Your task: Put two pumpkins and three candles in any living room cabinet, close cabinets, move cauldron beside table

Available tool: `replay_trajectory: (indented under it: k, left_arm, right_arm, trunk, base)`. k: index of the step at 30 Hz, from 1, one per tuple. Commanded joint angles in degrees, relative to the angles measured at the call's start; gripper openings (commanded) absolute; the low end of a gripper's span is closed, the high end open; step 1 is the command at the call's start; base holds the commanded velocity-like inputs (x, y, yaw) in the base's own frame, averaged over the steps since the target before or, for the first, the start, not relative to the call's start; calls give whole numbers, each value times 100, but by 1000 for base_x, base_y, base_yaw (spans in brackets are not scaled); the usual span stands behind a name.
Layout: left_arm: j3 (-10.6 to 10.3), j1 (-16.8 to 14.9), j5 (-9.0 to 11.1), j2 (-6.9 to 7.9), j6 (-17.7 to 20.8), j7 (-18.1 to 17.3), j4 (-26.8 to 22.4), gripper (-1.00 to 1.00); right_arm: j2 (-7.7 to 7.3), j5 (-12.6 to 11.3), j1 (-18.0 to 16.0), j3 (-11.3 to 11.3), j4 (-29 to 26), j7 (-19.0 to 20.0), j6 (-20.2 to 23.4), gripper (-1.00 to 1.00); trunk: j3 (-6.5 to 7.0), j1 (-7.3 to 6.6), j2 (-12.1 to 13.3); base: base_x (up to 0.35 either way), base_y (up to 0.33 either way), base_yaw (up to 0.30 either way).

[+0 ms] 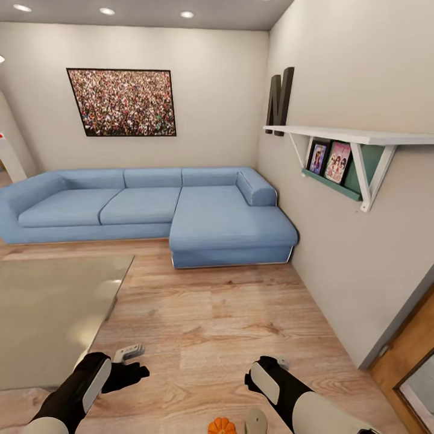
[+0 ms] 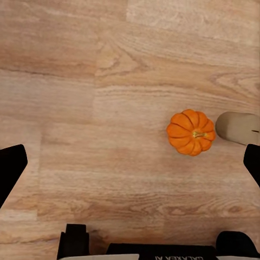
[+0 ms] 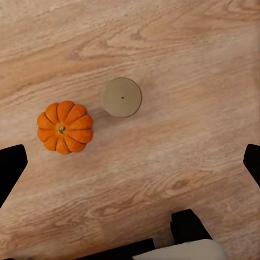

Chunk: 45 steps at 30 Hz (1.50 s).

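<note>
Sitting on the wood floor [image 1: 217,313] between the two arms, a pumpkin [image 3: 65,127] and a candle [image 3: 122,97] lie just beside each other, apart. Both the left end effector [image 2: 130,162] and the right end effector [image 3: 130,162] hang above them, fingers spread and empty. Closing on one could likely nudge its neighbour away, since the gap is narrow.
</note>
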Motion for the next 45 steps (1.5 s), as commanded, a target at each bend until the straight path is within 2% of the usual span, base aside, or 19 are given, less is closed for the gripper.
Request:
replay_trajectory:
  k: [1,26,45]
  left_arm:
    - [0,0,2,-1,2,-1,-1,100]
    - [0,-6,-1,-2,113,5,-174,100]
    - [0,-9,0,34,150,-2,-248,100]
  right_arm:
    - [-1,3,0,1,-1,2,0,100]
    - [26,16,0,15,-54,50,18,100]
    - [-6,10,0,18,-63,59,-17,100]
  trunk:
    - [-18,23,-42]
    - [-467,572,-1044]
    - [-808,989,-1806]
  base:
    - [0,0,0]
    - [0,0,0]
    - [0,0,0]
